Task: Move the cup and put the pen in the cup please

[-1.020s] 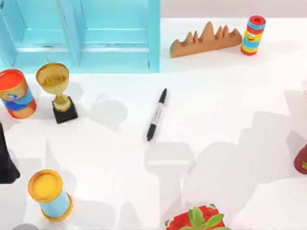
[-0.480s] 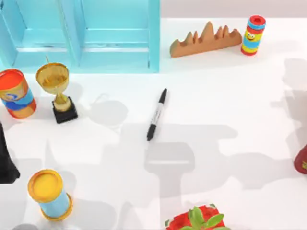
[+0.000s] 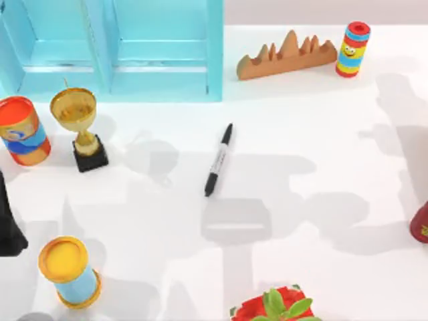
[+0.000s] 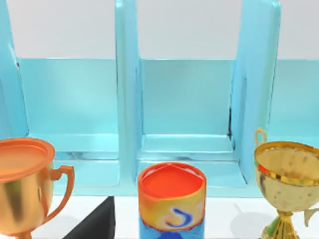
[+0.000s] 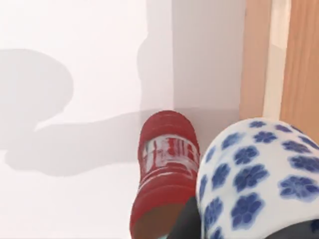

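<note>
The cup (image 5: 259, 184), white with blue flowers, is close up in the right wrist view, held above the table. My right gripper (image 5: 239, 231) is shut on it, with dark finger parts showing at the cup's lower sides. The pen (image 3: 219, 160), slim and black with a pale label band, lies flat near the table's middle, cap end pointing toward the back. My left arm looks toward the blue shelf (image 4: 184, 104) from the left side of the table.
A gold trophy (image 3: 78, 127), a red-topped can (image 3: 22, 130) and a yellow-topped can (image 3: 68, 271) stand at the left. A black shape (image 3: 8, 227) sits at the left edge. A red can (image 3: 421, 224) (image 5: 167, 169) is at the right edge, a plant (image 3: 277, 306) at the front, and a wooden rack (image 3: 286, 57) and striped tube (image 3: 352, 48) at the back.
The arm shadows on the right half of the table have drifted toward the back and left. The pen, cans and trophy have not moved.
</note>
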You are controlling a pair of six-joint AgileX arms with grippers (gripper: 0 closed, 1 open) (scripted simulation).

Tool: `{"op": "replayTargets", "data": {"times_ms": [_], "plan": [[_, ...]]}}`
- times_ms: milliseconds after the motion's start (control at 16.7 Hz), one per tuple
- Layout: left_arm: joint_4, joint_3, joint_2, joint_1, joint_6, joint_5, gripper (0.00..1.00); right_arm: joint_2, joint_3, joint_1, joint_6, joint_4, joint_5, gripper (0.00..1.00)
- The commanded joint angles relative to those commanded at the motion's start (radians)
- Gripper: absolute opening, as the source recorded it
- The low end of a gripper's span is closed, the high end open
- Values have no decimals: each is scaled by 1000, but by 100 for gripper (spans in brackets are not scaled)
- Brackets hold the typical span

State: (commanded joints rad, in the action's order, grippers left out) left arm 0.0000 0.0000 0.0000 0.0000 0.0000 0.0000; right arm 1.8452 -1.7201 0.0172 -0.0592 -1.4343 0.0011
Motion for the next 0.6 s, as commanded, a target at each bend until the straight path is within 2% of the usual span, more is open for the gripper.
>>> {"op": "replayTargets", "data": {"times_ms": [360, 600], "plan": [[0, 0, 0, 0, 0, 0, 100, 233, -100, 283, -262, 112, -2, 0], [0, 0, 0, 0, 0, 0, 100, 293, -127, 355, -332, 152, -1, 0]]}}
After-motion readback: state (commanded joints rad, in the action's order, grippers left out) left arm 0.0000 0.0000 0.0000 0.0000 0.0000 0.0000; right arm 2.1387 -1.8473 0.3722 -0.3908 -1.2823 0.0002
